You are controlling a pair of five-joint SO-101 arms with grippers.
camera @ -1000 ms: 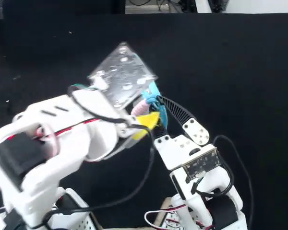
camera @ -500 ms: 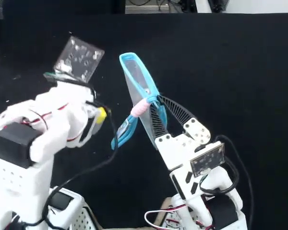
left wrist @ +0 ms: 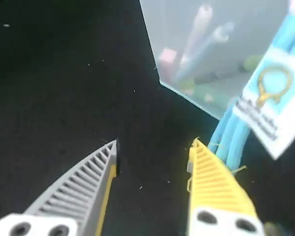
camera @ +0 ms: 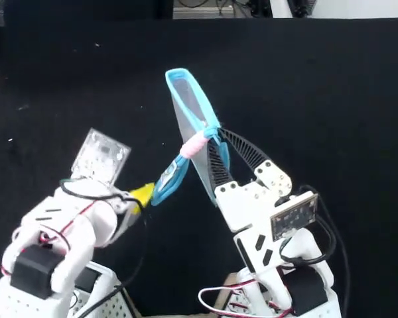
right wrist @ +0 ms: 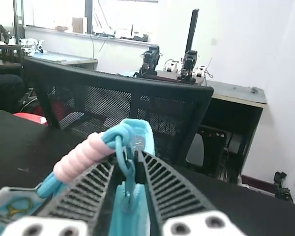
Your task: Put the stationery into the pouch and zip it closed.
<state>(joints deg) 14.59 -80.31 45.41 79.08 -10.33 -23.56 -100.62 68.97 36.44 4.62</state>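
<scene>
nearest, at the lower left of the high view, my left pincer (camera: 143,194) is released: its wrist view shows the grey finger and the yellow finger (left wrist: 212,184) spread wide with only black table (camera: 318,99) between them. it hovers well above the cloth, holding nothing.

just beside the outer face of the yellow finger runs a cyan cord loop (camera: 167,180) with a white tag (left wrist: 265,105). the loop lies outside the gap, and i cannot tell whether it touches the finger. the cord climbs to the right in the high view to a pink sleeve (camera: 194,146), which sits right at the pouch's zipper edge.

at the lower middle, my right pincer (camera: 212,140) is clenched on the pouch (camera: 189,109). its wrist view shows the black ribbed fingers (right wrist: 160,182) pressed on either side of the cyan zipper band, the pink sleeve just beside them.

farther up, the pouch rises from that grip toward the upper middle of the high view, lifted off the table and tilted, translucent with cyan trim. through its clear wall the left wrist view shows the stationery (left wrist: 196,34) inside: several pens lying slantwise, one pinkish and one pale blue, with a small pink piece near one corner.
</scene>
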